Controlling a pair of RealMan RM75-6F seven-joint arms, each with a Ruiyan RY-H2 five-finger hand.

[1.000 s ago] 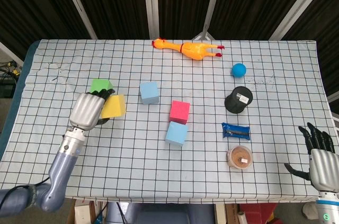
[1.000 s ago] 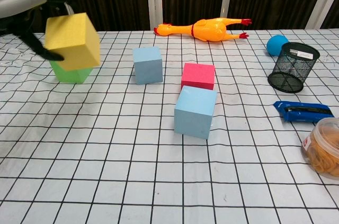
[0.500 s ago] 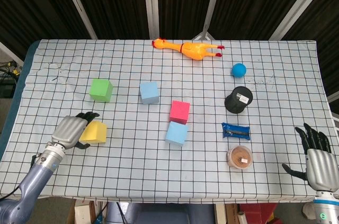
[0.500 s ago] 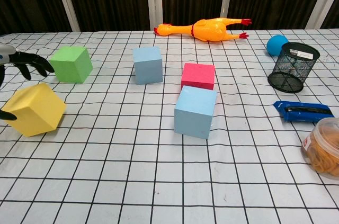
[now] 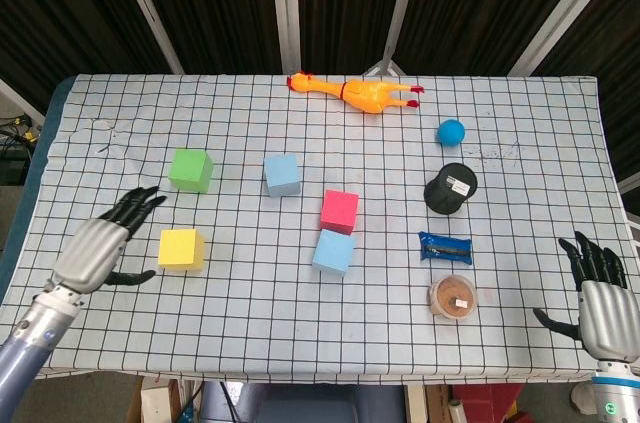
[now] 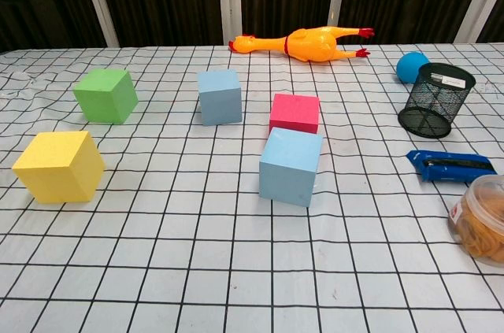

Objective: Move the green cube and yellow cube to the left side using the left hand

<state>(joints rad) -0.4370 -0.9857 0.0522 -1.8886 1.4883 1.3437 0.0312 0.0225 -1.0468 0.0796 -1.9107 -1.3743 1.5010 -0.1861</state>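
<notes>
The left hand (image 5: 93, 250) is wide open and holds nothing, just beside the yellow foam cube (image 5: 181, 249), which sits flat on the checked counter (image 5: 250, 293), near the green foam cube (image 5: 190, 170), both on the left side

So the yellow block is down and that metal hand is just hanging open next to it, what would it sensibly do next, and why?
Probably swing the left hand up toward the green cube. The yellow cube sits flat on the cloth, apart from the spread fingers, so that one looks done. The green cube lies just beyond it, free on all sides, and may need taking further left.
</notes>
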